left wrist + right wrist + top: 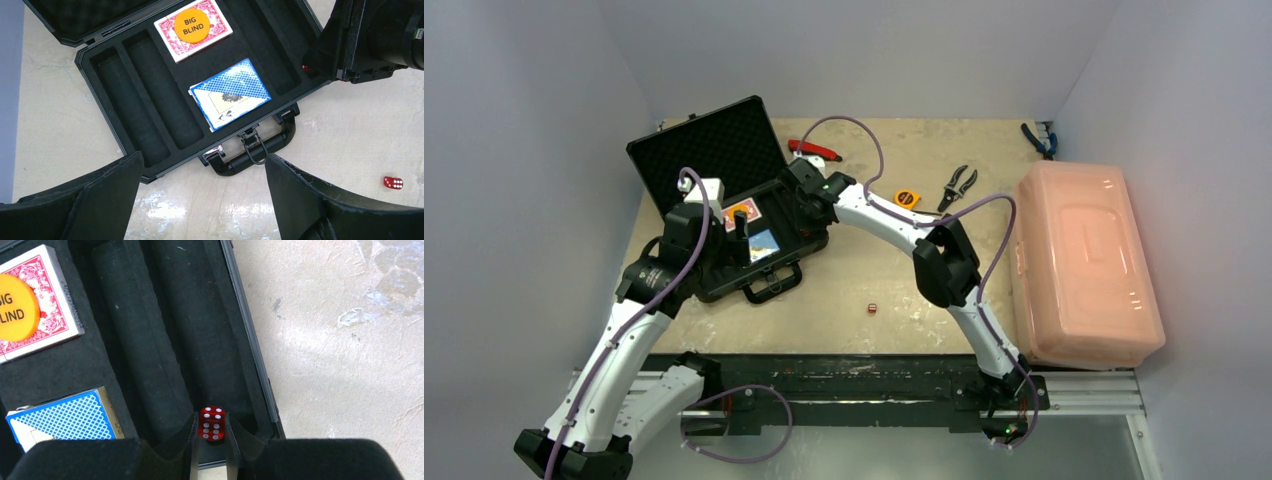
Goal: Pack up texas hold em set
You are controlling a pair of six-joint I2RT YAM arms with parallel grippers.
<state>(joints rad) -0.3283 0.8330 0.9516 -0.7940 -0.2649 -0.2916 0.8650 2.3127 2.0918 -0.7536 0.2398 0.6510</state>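
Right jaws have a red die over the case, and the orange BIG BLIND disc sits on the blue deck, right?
No. The orange BIG BLIND disc sits on the red deck, not the blue deck; the left wrist view shows it. The right gripper does have a red die in its jaws over the case.

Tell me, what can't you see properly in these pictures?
Top view: the held die is hidden beneath the right gripper pinching it.
Top view: the loose die is too small to count its dots.
Right wrist view: the orange disc is cut off by the left edge, and the gripper's own body covers part of the blue deck.
Left wrist view: the right gripper blocks the right end of the briefcase.
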